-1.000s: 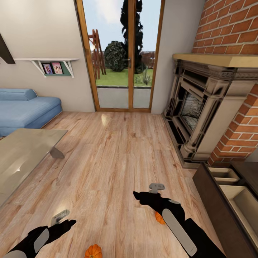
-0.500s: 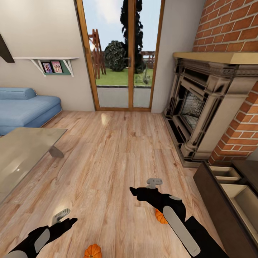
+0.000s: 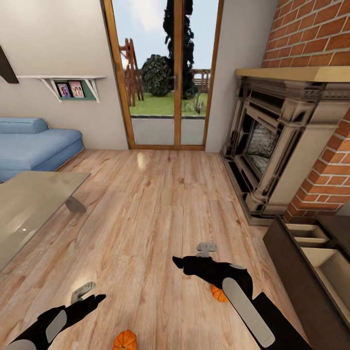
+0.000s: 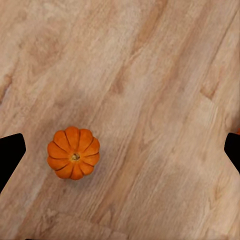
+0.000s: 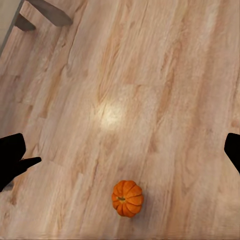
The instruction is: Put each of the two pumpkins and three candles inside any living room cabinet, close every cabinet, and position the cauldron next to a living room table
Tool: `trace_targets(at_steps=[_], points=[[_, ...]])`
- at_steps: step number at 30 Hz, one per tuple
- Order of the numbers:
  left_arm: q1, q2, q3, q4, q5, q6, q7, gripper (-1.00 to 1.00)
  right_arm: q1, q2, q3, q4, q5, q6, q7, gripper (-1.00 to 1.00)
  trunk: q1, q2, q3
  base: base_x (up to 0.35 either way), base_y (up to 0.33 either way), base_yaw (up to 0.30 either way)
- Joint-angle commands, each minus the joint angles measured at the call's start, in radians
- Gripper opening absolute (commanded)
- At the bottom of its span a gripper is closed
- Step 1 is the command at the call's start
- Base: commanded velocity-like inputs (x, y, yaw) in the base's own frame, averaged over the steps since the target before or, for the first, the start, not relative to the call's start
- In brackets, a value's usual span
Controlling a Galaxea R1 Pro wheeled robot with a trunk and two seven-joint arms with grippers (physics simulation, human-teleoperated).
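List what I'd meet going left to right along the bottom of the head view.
Left gripper → pumpkin on the floor → right gripper → second pumpkin, partly behind the right arm → open dark-brown cabinet.

Ahead of me: light wood plank floor (image 3: 146,209), glazed wooden doors (image 3: 167,73) onto a sunlit garden, beige walls (image 3: 53,43). Blue sofa (image 3: 34,148) and white wall shelf (image 3: 63,82) left. Brick chimney (image 3: 316,29) over an ornate fireplace surround (image 3: 277,146) right.
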Motion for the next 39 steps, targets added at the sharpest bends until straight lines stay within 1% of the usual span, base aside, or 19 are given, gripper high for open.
trace_targets(at_steps=[1, 5, 8, 9, 11, 13, 17, 22, 39], points=[[0.0, -0.001, 0.008, -0.001, 0.005, 0.01, -0.004, 1.0, -0.001, -0.002, 0.002, -0.002, -0.019, 0.006, -0.01, 1.0, 0.004, -0.008, -0.004, 0.0, 0.0, 0.0], [0.0, -0.007, 0.006, -0.001, 0.004, 0.007, -0.004, 1.0, -0.001, -0.004, 0.0, -0.004, -0.033, 0.017, -0.01, 1.0, 0.019, -0.036, -0.017, 0.0, 0.0, 0.0], [0.0, -0.008, 0.006, -0.001, 0.003, 0.006, -0.004, 1.0, -0.001, -0.002, -0.007, -0.004, -0.036, 0.059, -0.01, 1.0, 0.031, -0.057, -0.026, 0.0, 0.0, 0.0], [0.0, -0.007, 0.006, -0.001, 0.003, 0.006, -0.004, 1.0, -0.001, -0.001, -0.018, -0.003, -0.035, 0.077, -0.01, 1.0, 0.035, -0.064, -0.029, 0.0, 0.0, 0.0], [0.0, -0.002, 0.007, -0.001, 0.004, 0.006, -0.004, 1.0, -0.001, -0.001, -0.051, -0.003, -0.034, 0.105, -0.01, 1.0, 0.042, -0.078, -0.035, 0.0, 0.0, 0.0], [0.0, 0.001, 0.008, -0.001, 0.005, 0.005, -0.004, 1.0, -0.001, 0.0, -0.08, -0.003, -0.034, 0.119, -0.01, 1.0, 0.05, -0.092, -0.042, 0.0, 0.0, 0.0], [0.0, -0.001, 0.007, -0.002, 0.005, 0.005, -0.004, 1.0, -0.001, -0.002, -0.1, -0.004, -0.035, 0.129, -0.008, 1.0, 0.065, -0.12, -0.054, 0.0, 0.0, 0.0], [0.0, -0.001, 0.007, -0.002, 0.004, 0.005, -0.004, 1.0, -0.001, -0.001, -0.107, -0.004, -0.035, 0.131, -0.007, 1.0, 0.084, -0.155, -0.07, 0.0, 0.0, 0.0], [0.0, -0.003, 0.006, -0.013, 0.002, 0.008, -0.005, 1.0, -0.001, 0.0, -0.109, 0.005, -0.035, 0.132, -0.007, 1.0, 0.15, -0.274, -0.123, 0.0, 0.0, 0.0]])
